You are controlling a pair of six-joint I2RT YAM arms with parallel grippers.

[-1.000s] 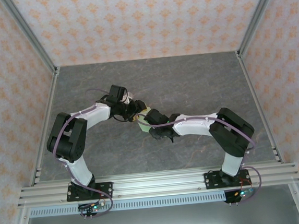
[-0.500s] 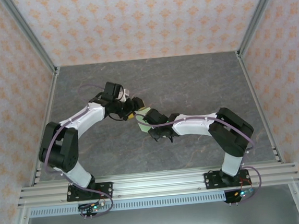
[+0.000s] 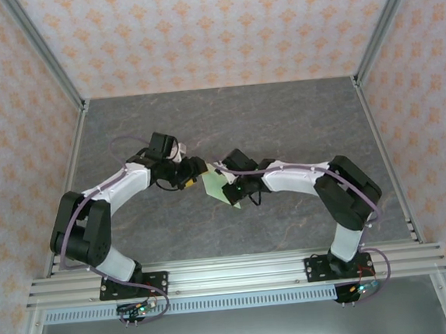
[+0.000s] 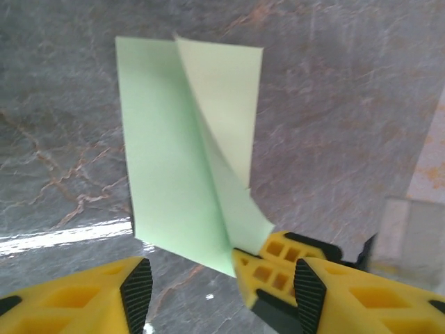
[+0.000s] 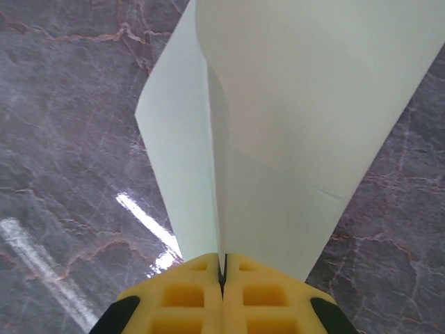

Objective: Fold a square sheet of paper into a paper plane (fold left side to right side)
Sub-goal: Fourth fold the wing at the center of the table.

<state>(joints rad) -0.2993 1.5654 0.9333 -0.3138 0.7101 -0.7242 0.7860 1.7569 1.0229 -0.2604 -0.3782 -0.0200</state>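
Table: grey stone top under both pincers.

Right arm has swung its wrist inward over the last second. Left arm has risen and drawn back.

Square sheet of paper: pale green, one flap doubled over but curling up, no firm crease. It lies straight ahead of the right gripper, whose jaws have just snapped together on its near corner.

Left gripper: jaws apart, empty, just behind that corner.

Reading: the right side alone now holds the sheet; the fold needs pressing.

Bright even light; white glare streaks on the table
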